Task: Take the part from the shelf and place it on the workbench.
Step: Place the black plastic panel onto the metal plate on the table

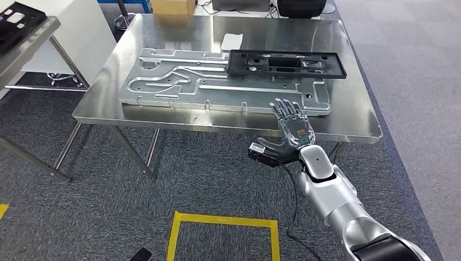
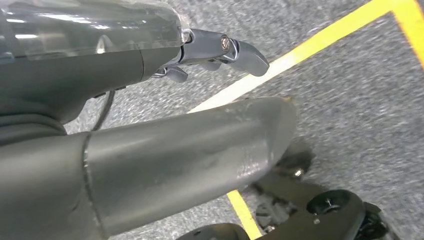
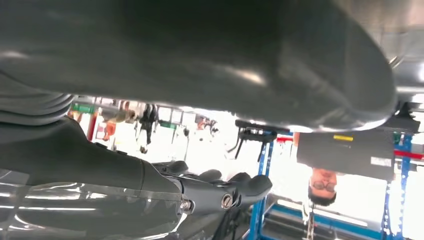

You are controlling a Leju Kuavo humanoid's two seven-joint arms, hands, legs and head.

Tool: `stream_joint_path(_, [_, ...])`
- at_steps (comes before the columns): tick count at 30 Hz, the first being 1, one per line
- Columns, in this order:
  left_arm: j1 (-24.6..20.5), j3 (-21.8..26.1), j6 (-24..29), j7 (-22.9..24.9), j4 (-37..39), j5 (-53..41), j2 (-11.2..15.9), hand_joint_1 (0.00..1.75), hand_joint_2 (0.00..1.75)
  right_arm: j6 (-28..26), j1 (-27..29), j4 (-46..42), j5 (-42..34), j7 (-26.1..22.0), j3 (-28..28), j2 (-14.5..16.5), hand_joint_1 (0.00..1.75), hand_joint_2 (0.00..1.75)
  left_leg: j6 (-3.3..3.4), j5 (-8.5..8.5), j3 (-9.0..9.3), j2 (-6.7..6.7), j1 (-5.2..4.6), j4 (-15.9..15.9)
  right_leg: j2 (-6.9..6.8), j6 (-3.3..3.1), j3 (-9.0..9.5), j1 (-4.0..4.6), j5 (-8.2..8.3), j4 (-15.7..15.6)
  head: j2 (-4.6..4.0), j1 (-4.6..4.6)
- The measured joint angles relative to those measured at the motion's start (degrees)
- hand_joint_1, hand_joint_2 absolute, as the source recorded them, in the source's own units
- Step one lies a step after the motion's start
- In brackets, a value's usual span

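Observation:
A black flat frame-shaped part [image 1: 286, 63] lies on the far right of a large machined aluminium plate [image 1: 217, 84], which rests on the steel workbench [image 1: 356, 111]. My right hand [image 1: 293, 122] hovers over the bench's near edge, just in front of the plate, palm down with fingers spread and nothing in it. In the right wrist view the same hand [image 3: 210, 192] shows its thick thumb and dark fingers apart under the bench edge. My left hand [image 2: 175, 150] hangs low over the carpet, its fingers [image 2: 235, 50] extended and holding nothing.
A grey shelf [image 1: 32, 38] at the far left carries a black tray [image 1: 16, 19]. A white paper [image 1: 232, 39] lies on the bench and a cardboard box [image 1: 174, 6] stands behind it. Yellow tape [image 1: 223, 220] marks the carpet. A person [image 3: 322, 182] stands beyond the bench.

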Motion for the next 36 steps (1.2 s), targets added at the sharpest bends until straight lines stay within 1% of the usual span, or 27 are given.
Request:
stream_joint_path(1, [0.01, 0.00, 0.02, -0.03, 0.00, 0.16, 0.00, 0.00, 0.00, 0.28, 0.64, -0.62, -1.68, -0.72, -0.42, 0.06, 0.00, 0.00, -0.09, 0.72, 0.73, 0.00, 0.01, 1.47, -0.06, 0.11, -1.03, 0.01, 0.65, 0.24, 0.00, -0.01])
stream_joint_path(2, [0.03, 0.00, 0.09, -0.09, 0.00, 0.43, 0.00, 0.00, 0.00, 0.86, 1.38, -1.46, -4.24, -1.77, -1.02, 0.20, 0.00, 0.00, -0.11, 2.24, 2.48, 0.01, 0.02, 0.74, -0.11, 0.25, -2.06, 0.00, 1.24, 0.54, 0.00, -0.02])
stream_joint_path(3, [0.04, 0.01, 0.20, -0.20, 0.00, 0.70, 0.00, 0.00, 0.00, 1.76, 2.18, -2.50, -7.71, -3.14, -1.80, 0.45, 0.00, 0.00, -0.05, 3.44, 5.20, 0.02, 0.05, -1.91, -0.15, 0.43, -3.01, -0.02, 1.76, 0.91, 0.00, -0.02])
stream_joint_path(5, [0.00, 0.04, 0.56, -0.55, -0.01, 1.42, 0.00, 0.00, 0.00, 4.59, 4.13, -5.37, -17.30, -6.82, -3.77, 1.37, 0.00, 0.00, 0.36, 2.46, 11.83, -0.03, -0.09, -10.28, -0.15, 0.89, -4.45, 0.09, 2.59, 1.78, 0.00, 0.00])
stream_joint_path(7, [0.11, 0.16, 0.85, -0.91, -0.01, 1.97, -0.03, 0.00, 0.00, 8.23, 6.46, -8.79, -28.06, -10.68, -5.83, 2.65, 0.00, 0.00, 1.10, 0.41, 15.07, -0.11, -0.33, -15.34, -0.17, 1.49, -4.86, 0.18, 3.39, 2.13, 0.00, 0.01])
stream_joint_path(9, [0.44, 0.36, 0.99, -1.14, 0.00, 2.43, -0.12, 0.00, 0.00, 11.74, 9.18, -12.09, -37.19, -13.11, -7.26, 3.71, 0.00, 0.00, 2.08, 1.04, 14.64, -0.02, -0.30, -15.92, -0.14, 2.16, -4.95, 0.11, 4.19, 1.94, 0.00, 0.00])
stream_joint_path(10, [0.58, 0.48, 1.03, -1.22, 0.00, 2.69, -0.20, 0.00, 0.00, 13.46, 10.80, -13.83, -41.43, -13.75, -7.75, 4.07, 0.00, 0.00, 2.66, 1.73, 14.20, 0.08, -0.22, -16.02, -0.01, 2.46, -5.31, 0.04, 3.46, 2.32, 0.00, 0.02])
stream_joint_path(11, [0.76, 0.66, 1.13, -1.36, 0.00, 2.99, -0.27, 0.00, 0.00, 15.81, 12.67, -15.85, -46.53, -14.30, -8.22, 4.37, 0.00, 0.00, 3.19, 2.54, 13.55, 0.18, -0.11, -16.21, 0.15, 2.76, -5.91, -0.03, 1.53, 3.67, 0.00, 0.18])
stream_joint_path(13, [1.19, 1.16, 1.45, -1.67, 0.00, 3.61, -0.39, 0.00, 0.00, 21.71, 16.98, -20.23, -57.71, -15.34, -9.01, 4.72, 0.00, 0.00, 3.81, 4.06, 11.94, 0.23, -0.01, -16.30, 0.41, 3.25, -7.56, -0.23, -4.67, 9.46, 0.00, 0.44])
stream_joint_path(14, [1.50, 1.44, 1.62, -1.84, 0.00, 3.85, -0.41, 0.00, 0.00, 24.65, 19.30, -22.35, -62.74, -15.90, -9.28, 4.79, 0.00, 0.00, 3.82, 4.73, 11.04, 0.20, -0.01, -16.25, 0.45, 3.45, -8.31, -0.31, -7.24, 13.34, 0.00, 0.52])
stream_joint_path(15, [1.82, 1.67, 1.73, -1.94, 0.00, 4.02, -0.43, 0.00, 0.00, 26.70, 21.37, -24.05, -66.14, -16.39, -9.45, 4.79, 0.00, 0.00, 3.76, 5.30, 10.20, 0.19, -0.02, -16.16, 0.47, 3.61, -8.71, -0.38, -8.55, 16.58, 0.00, 0.53])
stream_joint_path(16, [2.10, 1.86, 1.79, -2.01, 0.00, 4.08, -0.44, 0.00, 0.00, 28.02, 23.23, -25.57, -68.27, -16.79, -9.55, 4.80, 0.00, 0.00, 3.64, 5.89, 9.28, 0.22, -0.02, -16.02, 0.48, 3.70, -8.45, -0.45, -8.52, 18.62, 0.00, 0.53])
stream_joint_path(17, [2.27, 1.97, 1.79, -2.03, 0.00, 4.10, -0.44, 0.00, 0.00, 28.55, 24.56, -26.74, -69.12, -17.01, -9.62, 4.79, 0.00, 0.00, 3.49, 6.43, 8.38, 0.27, -0.02, -15.84, 0.49, 3.70, -7.23, -0.50, -7.32, 18.58, 0.00, 0.52])
stream_joint_path(19, [2.34, 2.21, 1.79, -2.04, 0.00, 4.10, -0.49, 0.00, 0.00, 29.12, 26.13, -28.81, -69.76, -17.19, -9.76, 4.79, 0.00, 0.87, 3.10, 7.48, 6.79, 0.35, -0.03, -15.48, 0.52, 3.33, -1.61, -0.54, -4.93, 12.60, 0.00, 0.52])
stream_joint_path(21, [2.33, 2.45, 1.78, -2.05, 0.00, 4.21, -0.62, 0.00, 0.00, 30.86, 26.81, -30.41, -71.34, -17.23, -9.83, 4.78, 0.00, 1.75, 2.52, 8.44, 6.04, 0.42, -0.15, -15.37, 0.51, 2.78, 4.83, -0.28, -5.70, 4.02, 0.00, 0.46])
stream_joint_path(22, [2.34, 2.63, 1.78, -2.09, 0.00, 4.41, -0.68, 0.00, 0.00, 32.78, 27.33, -31.06, -73.04, -17.59, -9.92, 4.73, 0.00, 1.75, 2.19, 8.96, 6.01, 0.47, -0.15, -15.48, 0.53, 2.56, 6.67, -0.13, -6.39, 1.25, 0.00, 0.45])
stream_joint_path(24, [2.54, 3.06, 1.79, -2.30, 0.00, 5.04, -0.72, 0.00, 0.00, 38.74, 29.73, -31.95, -77.68, -20.54, -10.63, 4.51, 0.00, 0.87, 1.41, 10.07, 6.07, 0.41, -0.07, -15.95, 0.43, 2.09, 7.17, -0.02, -6.12, -0.47, -0.01, 0.40])
stream_joint_path(25, [2.72, 3.39, 1.87, -2.46, 0.00, 5.51, -0.74, 0.00, 0.00, 42.43, 31.64, -32.11, -80.14, -23.43, -11.46, 4.38, 0.00, 0.44, 1.08, 9.87, 5.85, 0.29, 0.00, -15.83, 0.24, 1.64, 6.91, -0.06, -5.49, -0.81, -0.01, 0.46])
stream_joint_path(26, [2.97, 3.77, 1.99, -2.58, 0.01, 5.99, -0.79, 0.00, 0.00, 46.17, 33.70, -32.03, -82.26, -26.58, -12.56, 4.30, 0.00, 0.00, 0.82, 8.62, 5.43, 0.16, 0.03, -15.09, 0.02, 1.15, 6.47, -0.11, -4.80, -1.03, -0.01, 0.37])
stream_joint_path(28, [3.51, 4.72, 2.51, -2.63, 0.02, 7.07, -0.94, 0.00, 0.00, 53.40, 37.55, -30.24, -85.05, -32.35, -16.00, 4.25, 0.00, 0.00, 0.54, 2.70, 4.14, 0.05, 0.13, -10.33, -0.29, 0.40, 5.04, -0.13, -3.32, -1.23, -0.01, 0.06])
stream_joint_path(29, [3.71, 5.23, 2.80, -2.54, 0.02, 7.54, -1.03, 0.00, 0.00, 56.05, 39.05, -28.47, -85.41, -34.19, -18.20, 4.24, 0.00, 0.00, 0.44, -0.47, 3.67, 0.05, 0.16, -6.93, -0.31, 0.26, 4.13, -0.05, -2.69, -1.14, -0.01, -0.09])
stream_joint_path(30, [3.82, 5.73, 3.11, -2.42, 0.02, 7.95, -1.11, 0.00, 0.00, 58.14, 40.32, -26.36, -85.42, -35.53, -20.58, 4.22, 0.00, 0.00, 0.33, -2.61, 3.43, 0.05, 0.19, -3.69, -0.33, 0.24, 3.20, 0.03, -2.07, -0.98, -0.01, -0.16])
stream_joint_path(31, [3.86, 6.34, 3.46, -2.25, 0.02, 8.42, -1.20, 0.00, 0.00, 59.61, 41.40, -23.76, -85.06, -36.34, -23.33, 4.15, 0.00, 0.00, 0.26, -2.96, 3.70, 0.06, 0.20, -1.34, -0.38, 0.31, 2.12, 0.10, -1.45, -0.70, -0.01, -0.18])
stream_joint_path(33, [3.91, 7.49, 4.13, -1.91, 0.02, 9.32, -1.40, 0.00, 0.00, 61.41, 42.96, -18.30, -84.35, -36.99, -28.98, 3.89, 0.00, 0.00, 0.39, -0.06, 6.28, 0.05, 0.19, -1.15, -0.42, 0.57, -0.25, 0.14, -0.35, 0.24, 0.00, -0.20])
stream_joint_path(34, [3.92, 8.04, 4.49, -1.78, 0.02, 9.80, -1.50, 0.00, 0.00, 61.89, 43.46, -15.56, -84.03, -37.14, -31.77, 3.67, 0.00, 0.00, 0.57, 1.53, 8.64, 0.02, 0.19, -3.20, -0.39, 0.75, -1.41, 0.14, 0.12, 0.81, 0.00, -0.21])
stream_joint_path(35, [3.87, 8.49, 4.83, -1.67, 0.01, 10.18, -1.60, 0.00, 0.00, 61.72, 43.78, -13.01, -83.74, -37.20, -34.32, 3.44, 0.00, 0.00, 0.81, 1.67, 11.58, -0.06, 0.11, -6.70, -0.34, 0.99, -2.33, 0.19, 0.50, 1.36, 0.00, -0.21])
stream_joint_path(36, [3.79, 8.99, 5.24, -1.61, -0.01, 10.60, -1.74, 0.00, 0.00, 60.36, 43.95, -9.84, -83.33, -37.25, -37.23, 2.91, 0.00, 0.00, 1.18, 0.81, 14.33, -0.13, -0.02, -10.63, -0.29, 1.33, -2.97, 0.24, 0.88, 1.84, 0.00, -0.20])
